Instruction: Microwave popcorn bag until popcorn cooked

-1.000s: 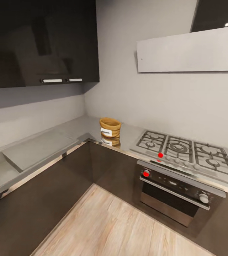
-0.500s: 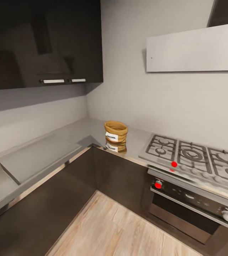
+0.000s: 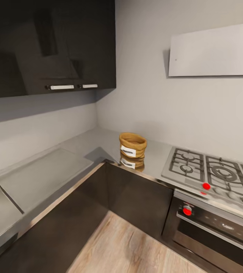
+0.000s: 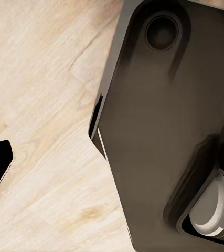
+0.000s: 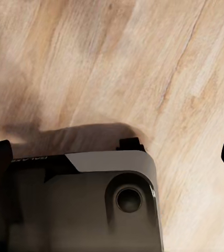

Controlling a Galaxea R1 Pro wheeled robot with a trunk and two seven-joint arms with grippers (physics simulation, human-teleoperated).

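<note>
Facing the corner, you see the bag (image 3: 132,145) upright on the countertop (image 3: 94,142) at frame centre, left of the hob (image 3: 212,172); both grippers hang floorward, jaw state indiscernible, neither arm nearer.

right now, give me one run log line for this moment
phase: approaching | popcorn bag: upright on countertop corner, left of gas hob | built-in oven: under hob | wrist views: wood floor, robot base
</note>
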